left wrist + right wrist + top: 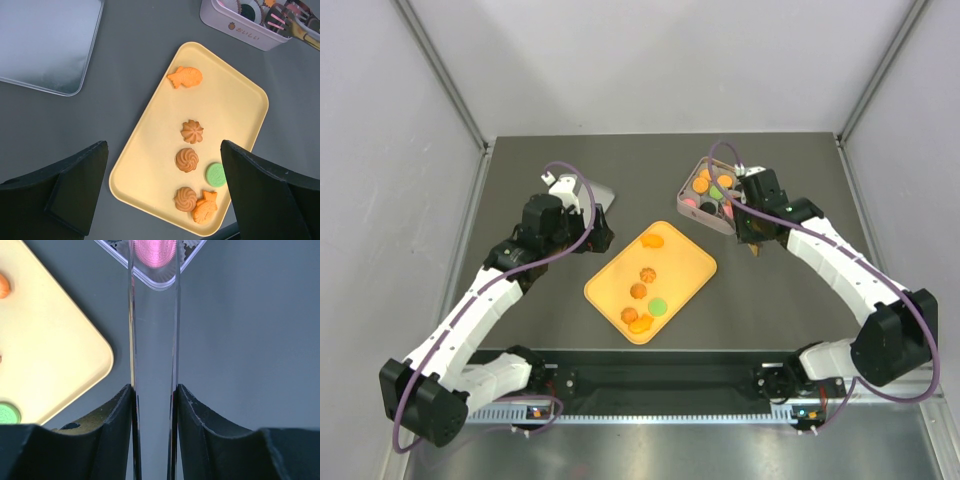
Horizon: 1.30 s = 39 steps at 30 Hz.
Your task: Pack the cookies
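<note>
Several cookies lie on the pale yellow tray (690,262): an orange fish (185,77), two orange swirls (192,131) (187,159), a green round (216,174), another swirl (185,198) and a second fish (205,208). More cookies fill the pink tin (705,217). My left gripper (165,150) is open and empty to the left of the tray. My right gripper (154,390) is shut on gold metal tongs (154,330). The tongs' tips hold a pink cookie (152,251) over the tin's corner (190,260).
The tin's silver lid (47,42) lies flat on the dark table at the back left, beside my left arm. The tin (240,32) stands just beyond the tray's far right corner. Grey walls close in both sides.
</note>
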{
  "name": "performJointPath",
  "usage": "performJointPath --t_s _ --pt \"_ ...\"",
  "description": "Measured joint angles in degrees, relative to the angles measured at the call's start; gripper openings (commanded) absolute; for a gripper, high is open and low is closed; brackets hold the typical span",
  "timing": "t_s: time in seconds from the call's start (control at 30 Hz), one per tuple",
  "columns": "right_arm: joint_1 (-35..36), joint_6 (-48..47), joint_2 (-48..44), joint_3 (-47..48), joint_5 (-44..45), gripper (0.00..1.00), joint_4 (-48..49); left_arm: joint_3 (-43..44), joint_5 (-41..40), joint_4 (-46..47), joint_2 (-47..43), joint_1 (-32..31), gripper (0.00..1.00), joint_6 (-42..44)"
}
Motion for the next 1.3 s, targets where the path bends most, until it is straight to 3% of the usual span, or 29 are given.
performJointPath --t_s 1.3 --pt "-0.2 0.0 0.0 0.0 0.0 0.42 -0.4 0.0 0.2 0.0 0.4 0.0 0.99 0.0"
